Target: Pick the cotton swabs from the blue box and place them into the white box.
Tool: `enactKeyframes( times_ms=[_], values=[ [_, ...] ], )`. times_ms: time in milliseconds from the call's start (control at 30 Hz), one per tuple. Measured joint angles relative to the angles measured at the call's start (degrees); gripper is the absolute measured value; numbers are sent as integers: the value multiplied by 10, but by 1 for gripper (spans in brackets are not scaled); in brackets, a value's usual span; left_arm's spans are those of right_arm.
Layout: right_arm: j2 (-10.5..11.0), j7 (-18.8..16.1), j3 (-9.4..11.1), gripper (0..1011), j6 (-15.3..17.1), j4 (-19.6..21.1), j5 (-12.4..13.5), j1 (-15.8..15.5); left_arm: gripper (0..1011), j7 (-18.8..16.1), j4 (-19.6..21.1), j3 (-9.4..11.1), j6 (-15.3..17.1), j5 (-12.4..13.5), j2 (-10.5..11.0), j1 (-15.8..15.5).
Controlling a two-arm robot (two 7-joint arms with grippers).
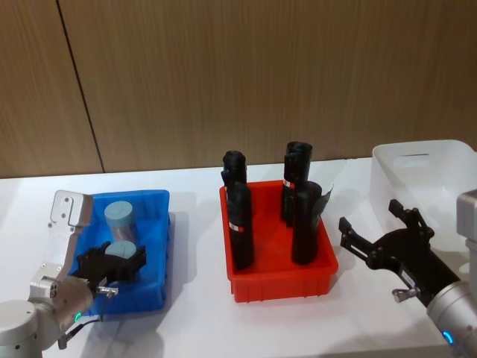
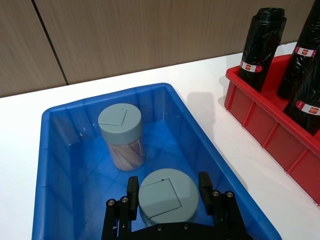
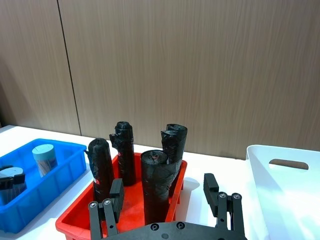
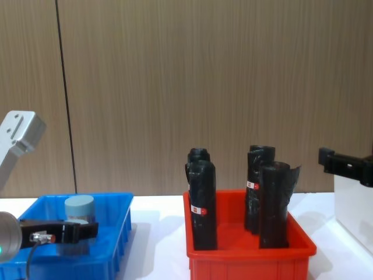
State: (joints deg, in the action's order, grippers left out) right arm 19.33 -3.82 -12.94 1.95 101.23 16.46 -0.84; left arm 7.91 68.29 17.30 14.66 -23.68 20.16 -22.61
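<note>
Two cotton swab jars with pale blue-grey lids stand in the blue box [image 1: 159, 224] at the left of the table. My left gripper [image 2: 168, 186] reaches into that box, closing on the nearer jar [image 2: 167, 202], with a finger at each side of the lid. This jar still rests on the box floor. The farther jar [image 2: 120, 130] stands free behind it. At the table's far right stands the white box [image 1: 425, 160]. My right gripper [image 1: 370, 216] hovers open and holding nothing between the red bin and the white box.
A red bin [image 1: 283, 282] with several tall black wrapped rolls [image 1: 240, 224] sits mid-table between the two boxes. A wood-panelled wall runs behind the white tabletop. Bare table lies in front of the red bin.
</note>
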Motion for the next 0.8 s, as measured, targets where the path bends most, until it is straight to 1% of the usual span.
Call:
enactKeyframes(
  times_ms=[67,100,133,367,600,667,700,800],
  values=[
    [0,0,0,1001,0,0,0,0,756,2,-3,0,-1,0,-1,-2],
    [0,0,0,1002,0,0,0,0,691,4,-6,0,-2,0,-2,-3],
    [0,0,0,1001,0,0,0,0,670,5,-7,0,-3,0,-2,-4],
    [0,0,0,1001,0,0,0,0,669,7,-8,0,-4,1,-3,-5],
    [0,0,0,1001,0,0,0,0,669,10,21,-3,-5,12,3,0],
    [0,0,0,1001,0,0,0,0,669,14,40,-5,-5,18,7,3],
    [0,0,0,1002,0,0,0,0,669,14,40,-5,-5,18,7,3],
    [0,0,0,1001,0,0,0,0,669,21,72,-8,-3,25,13,7]
  ],
)
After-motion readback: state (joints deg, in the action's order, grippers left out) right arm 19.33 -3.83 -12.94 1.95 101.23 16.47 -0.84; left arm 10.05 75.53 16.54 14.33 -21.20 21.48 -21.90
